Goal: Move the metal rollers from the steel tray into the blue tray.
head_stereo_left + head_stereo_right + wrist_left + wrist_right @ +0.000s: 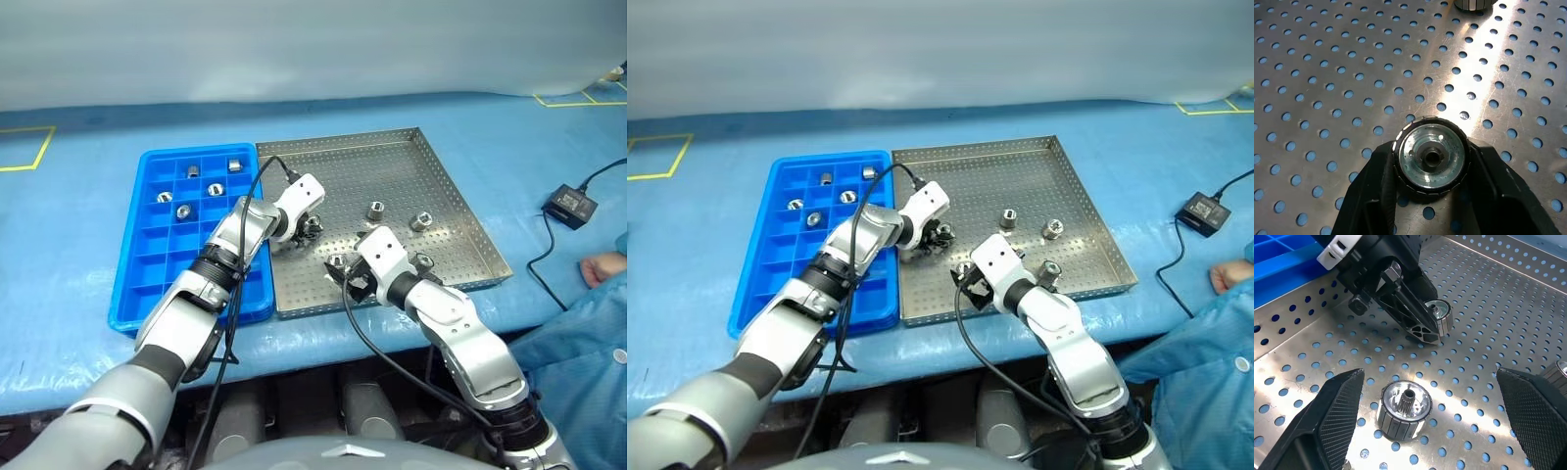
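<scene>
Left pincer [1431, 161] pinches one metal roller [1431, 155] between its fingers, low on the steel tray [431, 176], roller not yet lifted. Right pincer [1425, 416] hangs wide over another roller [1403, 412], likely staged for its own grab. Five rollers already sit in the blue tray [147, 274], near its far end.

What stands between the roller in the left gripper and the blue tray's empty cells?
Nothing visible. The left gripper holds the roller low over the steel tray; only the rims lie toward the blue tray.
</scene>
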You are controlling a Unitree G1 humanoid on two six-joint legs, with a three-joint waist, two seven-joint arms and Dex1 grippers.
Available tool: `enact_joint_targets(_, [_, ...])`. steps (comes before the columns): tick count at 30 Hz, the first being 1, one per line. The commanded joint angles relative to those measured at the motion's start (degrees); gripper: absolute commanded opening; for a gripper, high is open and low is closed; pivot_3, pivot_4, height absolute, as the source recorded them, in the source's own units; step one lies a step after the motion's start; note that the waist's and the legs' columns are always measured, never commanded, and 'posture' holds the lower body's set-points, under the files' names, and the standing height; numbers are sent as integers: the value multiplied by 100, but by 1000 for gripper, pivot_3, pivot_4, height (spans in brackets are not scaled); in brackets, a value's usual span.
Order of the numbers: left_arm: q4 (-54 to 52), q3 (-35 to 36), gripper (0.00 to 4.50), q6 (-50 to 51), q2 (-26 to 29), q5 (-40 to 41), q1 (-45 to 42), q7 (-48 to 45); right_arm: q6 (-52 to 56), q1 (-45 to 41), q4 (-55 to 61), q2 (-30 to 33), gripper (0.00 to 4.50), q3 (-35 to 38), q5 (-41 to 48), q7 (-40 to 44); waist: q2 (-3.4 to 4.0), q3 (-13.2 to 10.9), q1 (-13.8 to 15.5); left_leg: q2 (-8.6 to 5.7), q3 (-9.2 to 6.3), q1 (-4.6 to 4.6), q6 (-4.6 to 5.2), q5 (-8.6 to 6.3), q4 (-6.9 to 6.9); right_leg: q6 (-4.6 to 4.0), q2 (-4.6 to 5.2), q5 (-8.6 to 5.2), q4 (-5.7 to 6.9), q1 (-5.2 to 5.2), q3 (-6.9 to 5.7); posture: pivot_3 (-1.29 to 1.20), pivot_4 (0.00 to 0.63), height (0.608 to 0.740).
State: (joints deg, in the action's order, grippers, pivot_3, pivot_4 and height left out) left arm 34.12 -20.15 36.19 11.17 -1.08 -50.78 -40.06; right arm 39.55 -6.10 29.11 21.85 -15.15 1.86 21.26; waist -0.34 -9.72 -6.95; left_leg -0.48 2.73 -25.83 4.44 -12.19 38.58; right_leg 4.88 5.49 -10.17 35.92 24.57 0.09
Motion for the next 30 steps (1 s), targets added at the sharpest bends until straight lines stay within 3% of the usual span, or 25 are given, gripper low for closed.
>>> enact_joint_targets(1, [-544,367,1696,70,73,162,1,0,-26,-187,-62,-24,4500,181,28,9,0,0,-5,0,0,0,0,0,0,0,0,0,1,1,1,-222,150,740])
enact_joint_targets(6, [-752,506,1696,73,104,178,51,81,-53,-345,-179,-39,4500,161,39,32,0,0,33,0,0,1,-1,1,0,1,0,1,1,-1,1,-212,150,740])
enact_joint_targets(9, [-1446,908,1696,319,159,528,190,56,-73,-384,-220,-85,4500,183,146,94,0,0,48,-2,0,0,0,0,0,2,1,2,0,-1,1,-210,150,740])
enact_joint_targets(14, [-3933,1546,1696,1460,726,1409,1167,-197,-150,-457,-236,-49,4500,320,672,659,4,2,2,0,5,0,0,-1,-2,6,1,5,2,5,14,-168,150,740])
enact_joint_targets(18, [-5627,2269,1696,2172,1094,1820,2107,185,-122,-635,-71,19,4500,435,1228,1217,7,3,44,1,6,22,-7,2,-10,3,-1,3,8,-6,20,-113,150,740])
enact_joint_targets(24, [-7154,4142,1696,2895,305,1518,2924,2199,-135,-972,-310,175,4500,463,1231,1305,3,1,333,2,-5,41,-29,3,0,1,-2,6,10,-3,6,2,150,740])
enact_joint_targets(30, [-6975,4159,1696,2875,-47,963,3120,3355,-167,-1231,-434,168,4500,225,1093,1263,-2,0,664,-3,-5,46,-42,3,4,-1,-5,13,9,-12,0,49,150,740])
